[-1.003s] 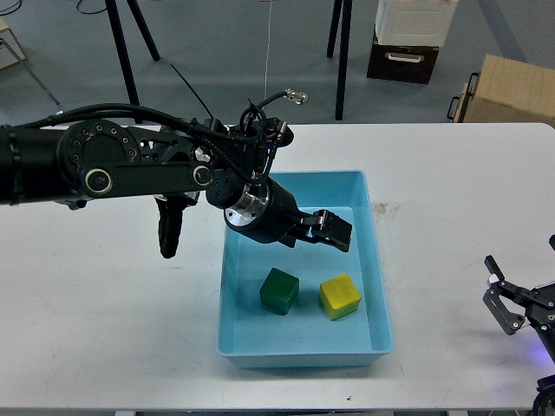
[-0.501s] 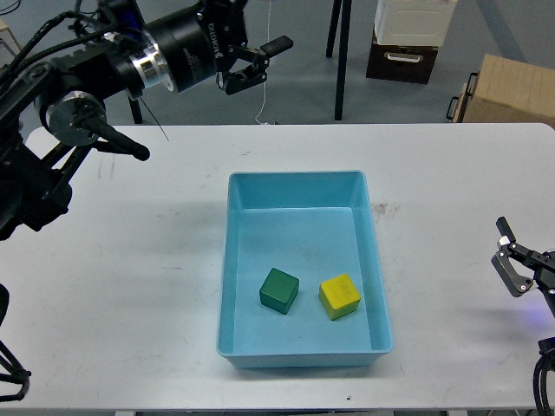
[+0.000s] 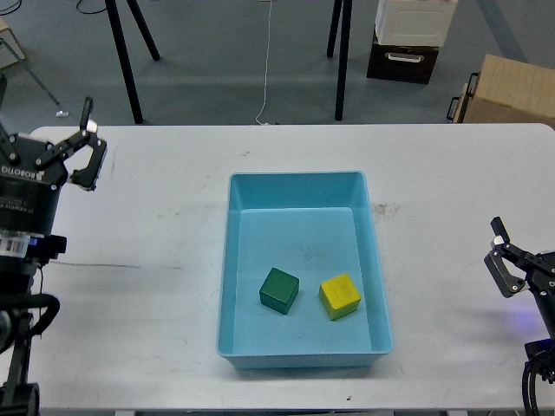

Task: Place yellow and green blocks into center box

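A green block (image 3: 279,289) and a yellow block (image 3: 339,296) lie side by side on the floor of the light blue box (image 3: 299,182) in the middle of the white table. My left gripper (image 3: 76,152) is open and empty, held upright over the table's far left. My right gripper (image 3: 506,263) is open and empty at the table's right edge. Both grippers are well away from the box.
The white table (image 3: 156,286) spreads around the box. Behind the table stand black tripod legs (image 3: 126,61), a dark box with a white container (image 3: 408,43) and a wooden cabinet (image 3: 507,91) on the floor.
My left arm has pulled out of the box, swung up and back, and moved to the far left. The blocks have not moved. The right gripper shifted slightly.
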